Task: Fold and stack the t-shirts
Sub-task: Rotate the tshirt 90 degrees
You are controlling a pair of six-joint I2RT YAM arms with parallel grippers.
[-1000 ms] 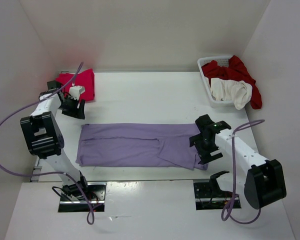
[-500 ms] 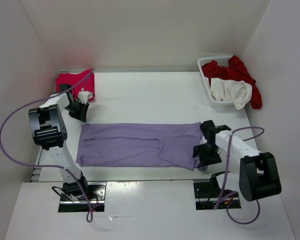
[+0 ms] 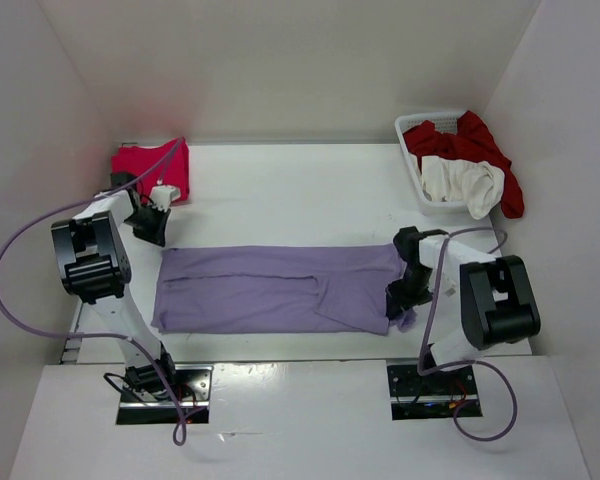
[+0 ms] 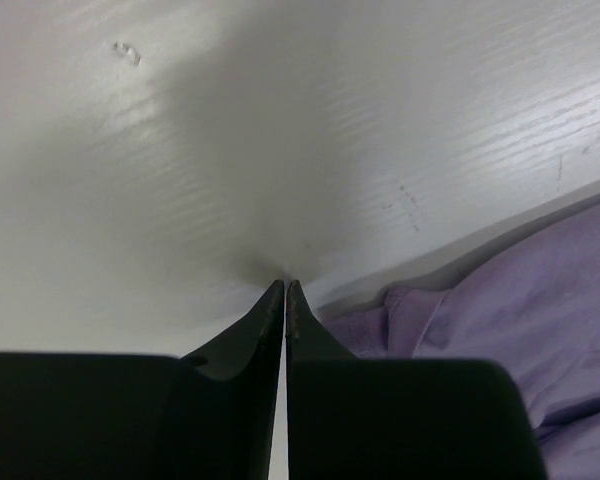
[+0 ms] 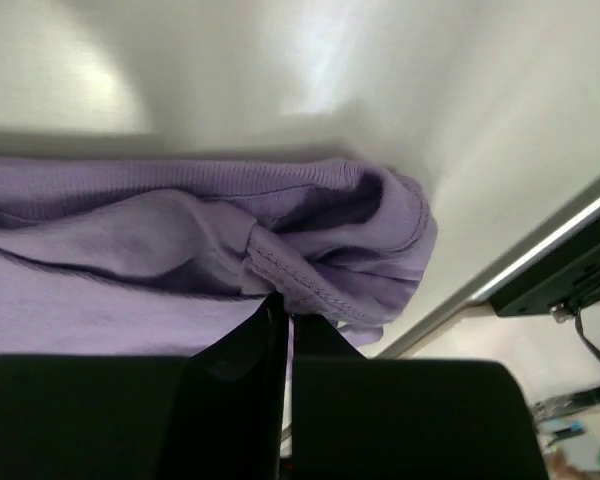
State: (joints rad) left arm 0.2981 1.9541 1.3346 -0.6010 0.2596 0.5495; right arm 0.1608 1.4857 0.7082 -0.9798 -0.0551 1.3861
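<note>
The lavender t-shirt (image 3: 270, 290) lies across the middle of your worktop (image 3: 300, 190) as a long flat band, running from 9 o'clock to 3 o'clock, with a crease line along its length.

Your left gripper (image 3: 150, 228) sits low at the band's 10 o'clock corner. In the left wrist view its fingers (image 4: 255, 330) are pressed together, with only a hairline slit between them. The tips touch bare worktop, and the shirt's edge lies just beside them toward 3 o'clock, so no cloth shows between the fingers.

Your right gripper (image 3: 402, 295) is down at the band's 3 o'clock end. The right wrist view shows its fingers (image 5: 260, 335) closed on a bunched fold of stitched hem. The cloth there is rucked into a rounded lump right at the tips, and the worktop edge runs close by toward 4 o'clock. From above, that near-right corner of the shirt looks curled rather than flat.

The magenta-pink t-shirt (image 3: 148, 165) sits folded in the 10 o'clock corner of the worktop, well apart from the lavender one, with the left arm's cable crossing it.

At 2 o'clock stands the white basket (image 3: 420, 125) with two shirts in it. The dark red t-shirt (image 3: 475, 140) spills over the basket's far and right rim, and the cream white t-shirt (image 3: 460, 182) is heaped over its near edge.
</note>
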